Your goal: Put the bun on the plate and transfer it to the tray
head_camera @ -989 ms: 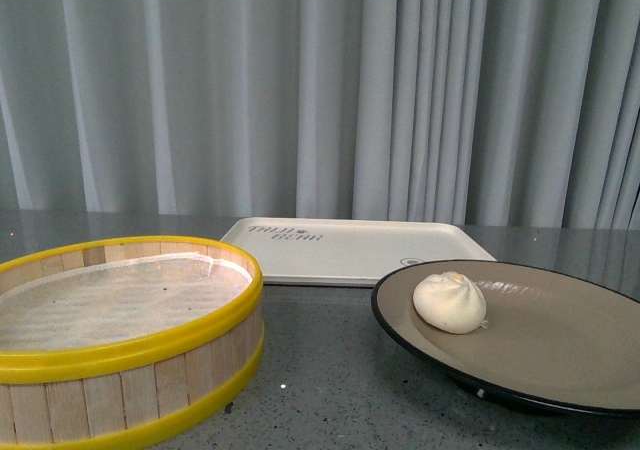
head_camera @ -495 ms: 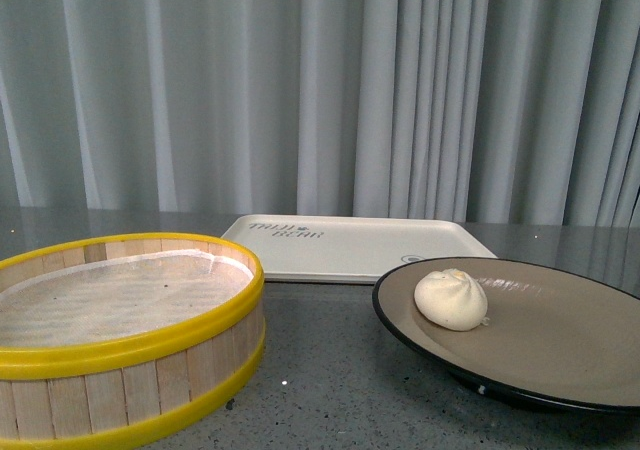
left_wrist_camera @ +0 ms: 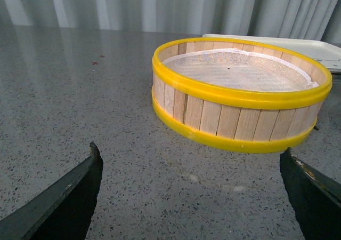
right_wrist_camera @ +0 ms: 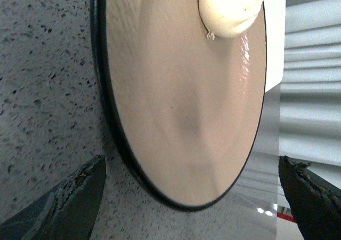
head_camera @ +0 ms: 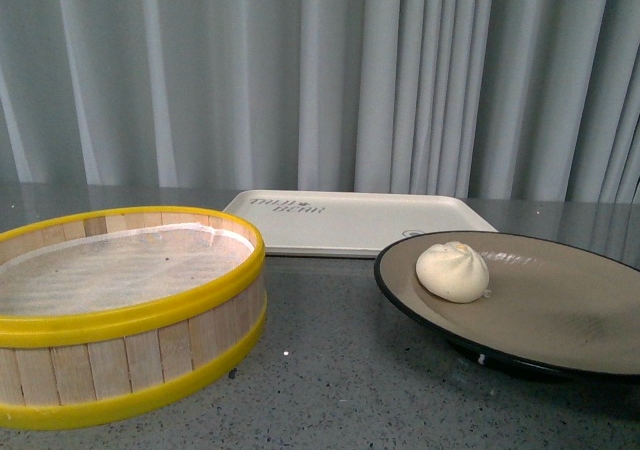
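The bun is sitting on the plate, on its beige inside surface toward the left part, pleated top facing up. In the right wrist view the bun is showing only partly at the picture's edge, with a small bit of dough hanging off its side. The plate is resting on the bench at the robot's right. Its far rim is overlapping the near right corner of the tray in the front view; whether the two are touching cannot be told. The tray is lying flat farther back, near the middle, with faint lettering showing on its left part.

The right end effector is hovering by the right-hand end of the plate, its two dark fingers spreading wide apart and gripping nothing.

At the robot's left, a yellow-rimmed wooden steamer basket is standing on the bench, apart from the plate, with a white paper liner lying inside. The left end effector is facing the basket from a short way off, fingers wide apart and carrying nothing.

A grey curtain is hanging behind the bench.
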Available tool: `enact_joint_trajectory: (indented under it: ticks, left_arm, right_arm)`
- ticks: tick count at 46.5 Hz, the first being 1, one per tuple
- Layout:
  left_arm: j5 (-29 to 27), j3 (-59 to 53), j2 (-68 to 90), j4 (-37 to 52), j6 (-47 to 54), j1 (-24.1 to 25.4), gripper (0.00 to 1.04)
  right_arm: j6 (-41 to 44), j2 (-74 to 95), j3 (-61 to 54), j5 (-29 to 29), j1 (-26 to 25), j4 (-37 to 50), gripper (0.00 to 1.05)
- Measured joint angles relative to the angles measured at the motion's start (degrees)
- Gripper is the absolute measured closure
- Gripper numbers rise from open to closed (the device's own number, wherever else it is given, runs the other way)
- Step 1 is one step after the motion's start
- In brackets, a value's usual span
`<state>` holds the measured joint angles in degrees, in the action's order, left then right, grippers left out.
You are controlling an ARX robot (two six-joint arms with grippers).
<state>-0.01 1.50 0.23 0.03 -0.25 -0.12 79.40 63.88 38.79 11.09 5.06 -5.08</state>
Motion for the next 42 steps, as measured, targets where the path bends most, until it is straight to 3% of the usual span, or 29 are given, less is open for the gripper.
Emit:
enact_joint_trajectory:
  ticks: [9, 35, 37, 42]
  left_arm:
    - [0.0, 0.0, 0.0, 0.0, 0.0, 0.0, 0.07]
    - [0.0, 0.0, 0.0, 0.0, 0.0, 0.0, 0.07]
    - [0.0, 0.0, 0.0, 0.0, 0.0, 0.0, 0.07]
    - [0.0, 0.0, 0.0, 0.0, 0.0, 0.0, 0.07]
  right_arm:
    - [0.3, 5.7, 1.4, 0.0, 1.6, 5.6, 0.08]
    - [-2.9, 10.8, 2.0, 0.4, 5.8, 10.1, 0.08]
    - [-3.2, 11.0, 2.0, 0.4, 5.9, 10.2, 0.11]
    - [-3.4, 11.9, 2.0, 0.5, 6.2, 10.3, 0.3]
